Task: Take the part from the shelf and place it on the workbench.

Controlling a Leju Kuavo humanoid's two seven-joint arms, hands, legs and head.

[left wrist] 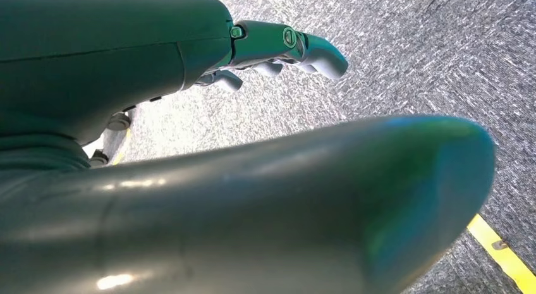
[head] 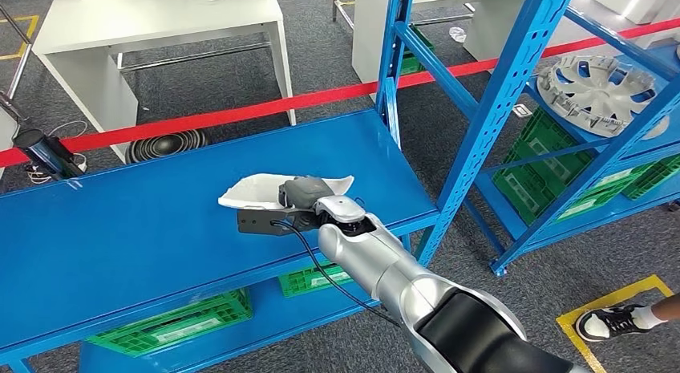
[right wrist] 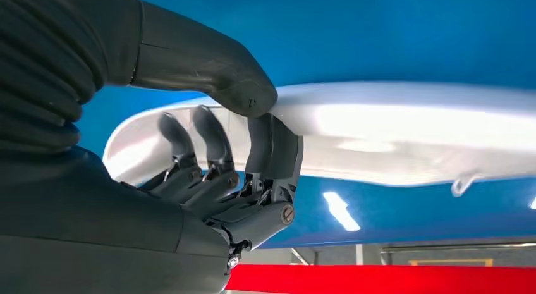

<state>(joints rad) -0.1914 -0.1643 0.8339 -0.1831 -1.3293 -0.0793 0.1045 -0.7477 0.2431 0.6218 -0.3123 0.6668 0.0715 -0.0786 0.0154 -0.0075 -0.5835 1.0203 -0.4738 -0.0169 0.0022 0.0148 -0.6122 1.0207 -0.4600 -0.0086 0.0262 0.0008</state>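
On the blue shelf (head: 144,229) that fills the left of our head view, the white part (head: 265,188) lies toward the right end, about midway between the front and back edges, and our right hand (head: 309,198) has hold of it. The close view from that wrist shows why the grasp sits where it does: the thumb presses on the part's (right wrist: 404,126) upper rim while the darker fingers (right wrist: 212,139) curl under its shallow curved body, so that the right hand (right wrist: 234,161) is clamped on the thin edge, the only place such a flat shell offers a purchase. We judge the part to be resting on the shelf or barely raised; the pictures do not settle which.

Beneath the shelf, a green crate (head: 180,325) sits on the lower level at the left and a second green crate (head: 309,278) shows just behind our forearm; what they hold we cannot make out beyond pale labels. A red barrier tape (head: 240,112) runs behind the shelf, and past it stands a white tabletop (head: 152,20), which we take to be the workbench still to be reached.

Further right, a neighbouring blue rack (head: 513,92) carries a silver wheel cover (head: 593,80) on an upper level, with more green crates (head: 545,168) below it. A person's shoe (head: 613,321) stands at the far right by a yellow floor marking.

Our left hand (left wrist: 284,50) hangs over grey carpet, fingers loosely apart and holding nothing.
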